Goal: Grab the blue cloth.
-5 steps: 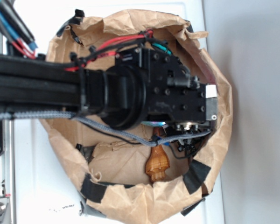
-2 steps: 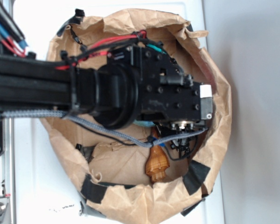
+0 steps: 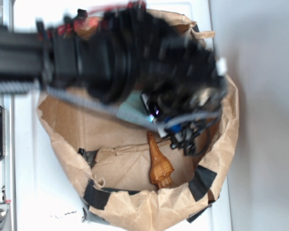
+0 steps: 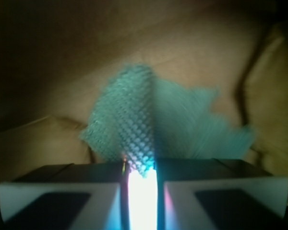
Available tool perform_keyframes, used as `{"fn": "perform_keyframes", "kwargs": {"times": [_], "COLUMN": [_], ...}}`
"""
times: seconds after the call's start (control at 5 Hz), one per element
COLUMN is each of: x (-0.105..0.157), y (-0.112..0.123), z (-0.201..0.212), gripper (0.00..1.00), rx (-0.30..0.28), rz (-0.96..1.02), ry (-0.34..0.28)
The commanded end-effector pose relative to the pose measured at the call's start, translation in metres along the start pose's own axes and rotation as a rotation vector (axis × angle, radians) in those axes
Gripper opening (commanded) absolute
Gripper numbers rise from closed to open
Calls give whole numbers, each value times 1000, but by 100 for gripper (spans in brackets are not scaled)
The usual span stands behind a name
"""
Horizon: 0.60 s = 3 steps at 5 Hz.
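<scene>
From where I stand, the black arm (image 3: 62,62) reaches across from the left over the brown paper lining (image 3: 135,163). Its gripper (image 4: 143,184) pinches the blue cloth (image 4: 149,120), jaws nearly closed on a fold, the cloth fanning out above the paper. A brown seashell (image 3: 160,166) lies just below.
</scene>
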State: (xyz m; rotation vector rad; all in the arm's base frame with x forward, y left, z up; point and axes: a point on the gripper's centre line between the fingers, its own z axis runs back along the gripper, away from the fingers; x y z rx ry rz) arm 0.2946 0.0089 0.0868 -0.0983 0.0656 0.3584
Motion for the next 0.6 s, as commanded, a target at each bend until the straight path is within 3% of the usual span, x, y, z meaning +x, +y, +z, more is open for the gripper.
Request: {"fn": "perform_keyframes", "kwargs": {"times": [0.0, 0.2, 0.4], "x": [-4, -8, -10], "y": [20, 21, 14], "z": [74, 80, 78], "gripper": [0, 0, 0], "rx": [-114, -128, -88], "rz": [-97, -106, -183], "ry": [-114, -152, -218]}}
